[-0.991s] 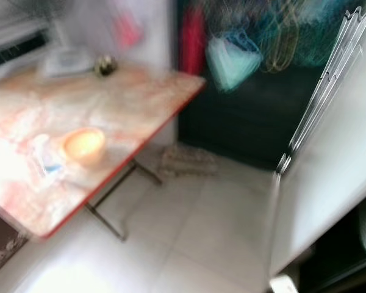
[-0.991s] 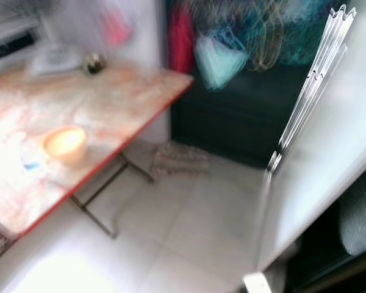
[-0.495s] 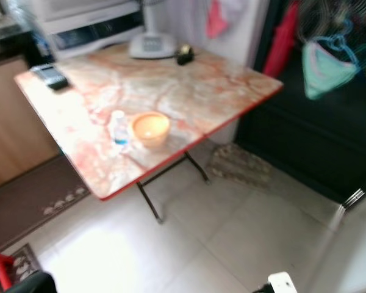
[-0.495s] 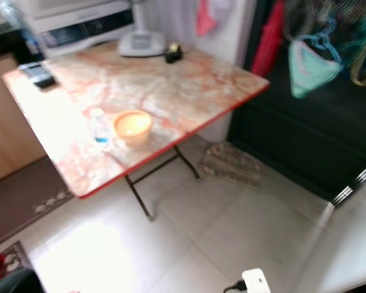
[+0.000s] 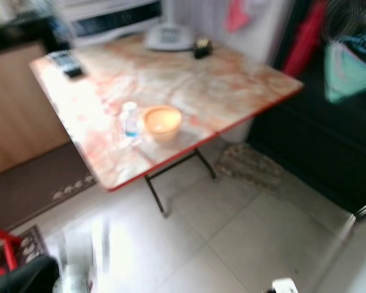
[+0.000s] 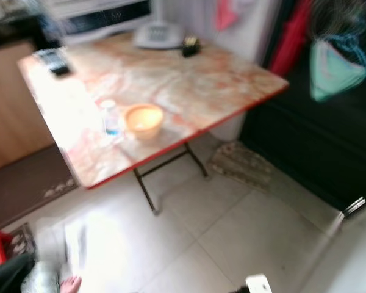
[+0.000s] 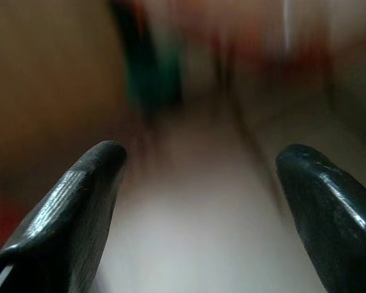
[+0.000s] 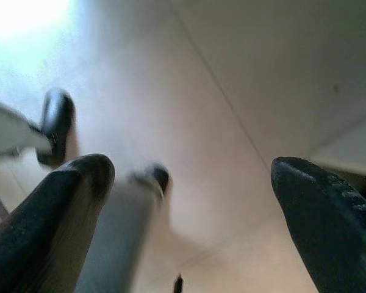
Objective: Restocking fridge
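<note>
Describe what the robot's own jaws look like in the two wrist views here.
Each gripper has two long black fingers that taper to rounded tips. On the left gripper, one finger shows a fine ridged texture and a glossy sheen along its edge. The right gripper's fingers look matte black with a slightly grainy surface. No cables or markings can be made out through the blur.

Bottle [image 5: 130, 121] label: blue band, blurred, no words legible.
Remote [image 5: 68, 63]: keys too smeared to read.
Phone [image 5: 168, 36]: no figures legible.
Readable text elsewhere: none, since motion blur covers all views.
</note>
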{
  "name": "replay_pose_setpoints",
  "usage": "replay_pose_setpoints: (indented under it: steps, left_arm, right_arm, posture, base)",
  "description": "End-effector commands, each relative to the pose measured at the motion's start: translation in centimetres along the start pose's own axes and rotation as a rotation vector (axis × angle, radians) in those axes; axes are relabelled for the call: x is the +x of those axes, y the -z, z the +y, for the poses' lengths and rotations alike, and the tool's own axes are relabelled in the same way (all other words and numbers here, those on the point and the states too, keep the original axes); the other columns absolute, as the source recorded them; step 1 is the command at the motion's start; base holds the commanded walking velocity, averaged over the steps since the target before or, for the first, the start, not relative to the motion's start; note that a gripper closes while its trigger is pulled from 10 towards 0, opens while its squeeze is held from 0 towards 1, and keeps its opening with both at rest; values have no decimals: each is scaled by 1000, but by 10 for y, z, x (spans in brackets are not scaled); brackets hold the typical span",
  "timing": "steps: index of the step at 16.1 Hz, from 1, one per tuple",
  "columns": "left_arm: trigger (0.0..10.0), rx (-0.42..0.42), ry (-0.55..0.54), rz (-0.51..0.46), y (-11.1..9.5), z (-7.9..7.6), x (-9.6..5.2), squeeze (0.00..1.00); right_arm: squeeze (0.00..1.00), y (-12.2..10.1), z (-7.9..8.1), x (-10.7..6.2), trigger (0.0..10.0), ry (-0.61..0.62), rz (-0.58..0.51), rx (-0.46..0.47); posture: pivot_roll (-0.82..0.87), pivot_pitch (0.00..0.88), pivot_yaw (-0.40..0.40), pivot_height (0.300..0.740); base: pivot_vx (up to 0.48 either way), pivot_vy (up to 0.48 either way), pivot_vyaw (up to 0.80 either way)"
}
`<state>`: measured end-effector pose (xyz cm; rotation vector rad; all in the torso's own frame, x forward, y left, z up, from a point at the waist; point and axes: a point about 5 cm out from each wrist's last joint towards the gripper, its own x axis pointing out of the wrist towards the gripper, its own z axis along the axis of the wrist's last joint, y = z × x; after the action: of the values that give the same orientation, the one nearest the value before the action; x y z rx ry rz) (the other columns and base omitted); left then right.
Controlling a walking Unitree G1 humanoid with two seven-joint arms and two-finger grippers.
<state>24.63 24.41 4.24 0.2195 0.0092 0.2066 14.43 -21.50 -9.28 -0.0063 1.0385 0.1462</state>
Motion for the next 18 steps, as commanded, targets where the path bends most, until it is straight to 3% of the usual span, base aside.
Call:
replay_pose_setpoints:
  steps: [1, 3, 7, 8, 9, 10, 14, 18]
  left_arm:
    - [10000, 24, 26, 2, 3, -5, -9, 0]
    - [10000, 26, 46, -117, -20, -11, -8, 0]
    - [10000, 39, 66, -200, -52, -22, -24, 0]
    - [10000, 20, 62, -210, -58, -22, -22, 0]
    - [10000, -107, 55, -206, -70, -21, -14, 0]
    - [10000, -144, 54, -240, -83, -18, -7, 0]
    - [10000, -149, 77, -348, -130, -17, 9, 0]
    - [10000, -156, 102, -329, -141, -18, 12, 0]
  right_arm:
    - [0, 10, -2, -3, 10000, 12, 17, 26]
    - [0, 11, -2, -3, 10000, 11, 17, 28]
    - [0, 12, -2, -3, 10000, 11, 13, 37]
    - [0, 12, -2, -3, 10000, 12, 14, 35]
    - [0, 12, -2, -3, 10000, 13, 13, 34]
    - [0, 12, -2, -4, 10000, 19, 8, 40]
    - [0, 13, -4, -4, 10000, 28, -3, 57]
    - [0, 13, -5, -5, 10000, 33, 5, 53]
  posture:
    - [77, 89, 1, 740]
    - [77, 83, 5, 740]
    - [72, 80, 7, 740]
    - [75, 81, 3, 740]
    - [73, 79, 0, 740]
    - [65, 72, 2, 740]
    - [47, 49, 7, 740]
    - [44, 43, 3, 740]
  base:
    - [0, 0, 0]
    - [0, 0, 0]
    - [0, 0, 0]
    - [0, 0, 0]
    - [0, 0, 0]
    - [0, 0, 0]
    - [61, 0, 0]
    - [346, 0, 0]
